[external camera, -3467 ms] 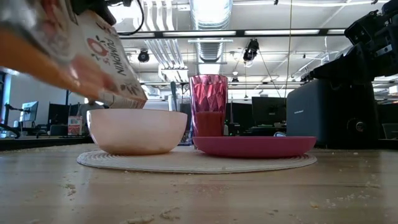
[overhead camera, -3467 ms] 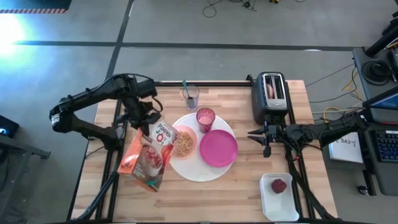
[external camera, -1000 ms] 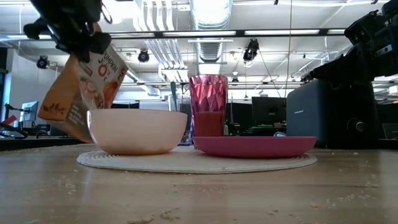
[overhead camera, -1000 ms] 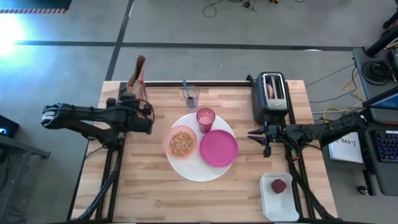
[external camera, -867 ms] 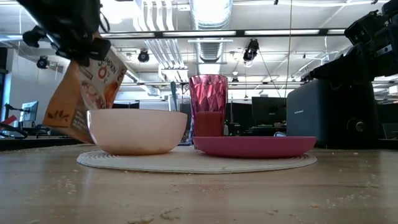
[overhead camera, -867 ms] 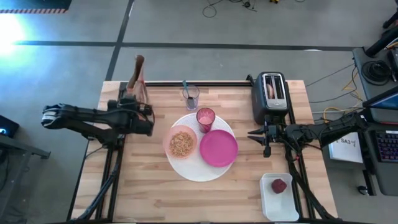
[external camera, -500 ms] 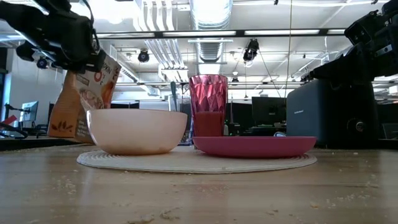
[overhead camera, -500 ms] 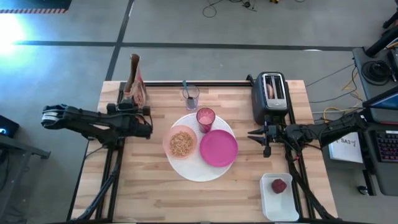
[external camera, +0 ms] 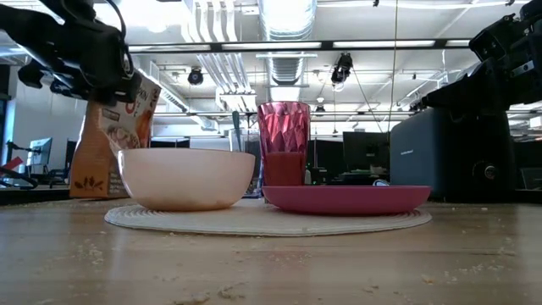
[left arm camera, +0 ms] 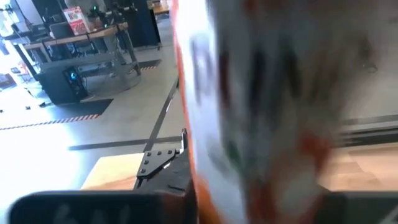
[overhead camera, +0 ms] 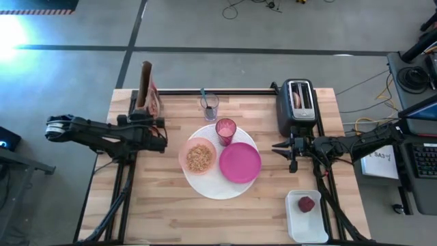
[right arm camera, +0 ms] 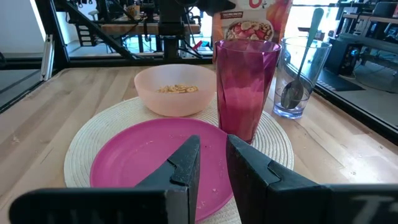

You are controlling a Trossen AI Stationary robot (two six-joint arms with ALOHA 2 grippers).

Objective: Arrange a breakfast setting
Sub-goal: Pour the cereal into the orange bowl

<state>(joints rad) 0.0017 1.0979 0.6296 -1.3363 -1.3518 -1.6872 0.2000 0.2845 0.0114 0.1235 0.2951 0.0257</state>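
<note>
The white placemat (overhead camera: 205,183) lies mid-table and carries the magenta plate (overhead camera: 240,162), the peach bowl (overhead camera: 199,156) with cereal and the pink cup (overhead camera: 226,129). A clear glass (overhead camera: 209,104) behind them holds the teal-handled spoon (right arm camera: 309,37). The bagel (overhead camera: 297,98) sticks out of the black toaster's (overhead camera: 299,116) slot. The red fruit (overhead camera: 306,203) lies in a white tray (overhead camera: 307,225). My left gripper (overhead camera: 145,114) is opening on the colourful bag (overhead camera: 146,85) at the far left corner. My right gripper (right arm camera: 211,155) hangs empty right of the plate, its fingers a narrow gap apart. My left gripper is letting go of the bag's upper part (external camera: 129,95) between its fingers, coming from the near side. The bag (external camera: 108,148) stands upright below the fingers. Its bottom (external camera: 89,191) is at table height; whether it rests on the table I cannot tell. The wrist view shows the blurred bag close up.
The toaster stands at the far right, the white tray at the near right corner. A black rail (overhead camera: 225,91) runs along the table's far edge. Bare wood (overhead camera: 157,212) lies in front of the placemat and at the near left.
My left gripper has carried the bag toward the far left corner and down. The bag, tilted a second ago, has turned upright and sunk to table height. My right arm has kept still.
</note>
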